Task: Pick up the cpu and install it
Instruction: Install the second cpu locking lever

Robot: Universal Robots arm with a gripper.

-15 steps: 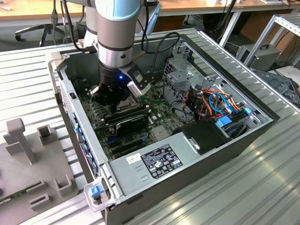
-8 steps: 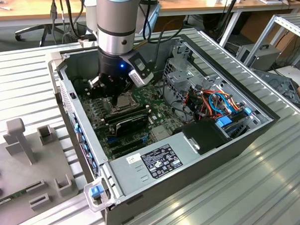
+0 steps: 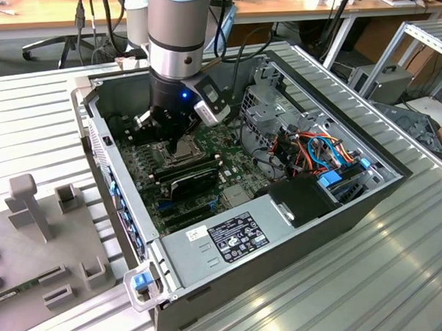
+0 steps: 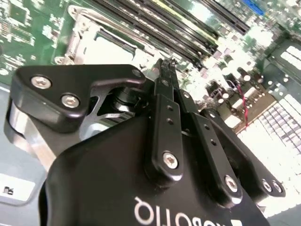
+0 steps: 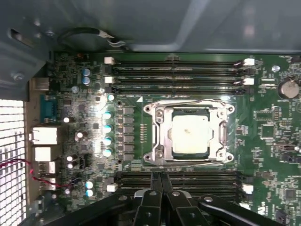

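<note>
In the exterior view the pincer [image 3: 182, 147] hangs inside the open computer case [image 3: 333, 204], just above the socket [image 3: 178, 154] on the green board.

In the second wrist view the pincer [image 4: 165, 63] has its fingers pressed together, holding nothing.

In the first wrist view the cpu [image 5: 190, 135] already lies flat in the socket [image 5: 190, 132], whose frame looks closed. The white label [image 3: 228, 241] cannot be read.
</note>
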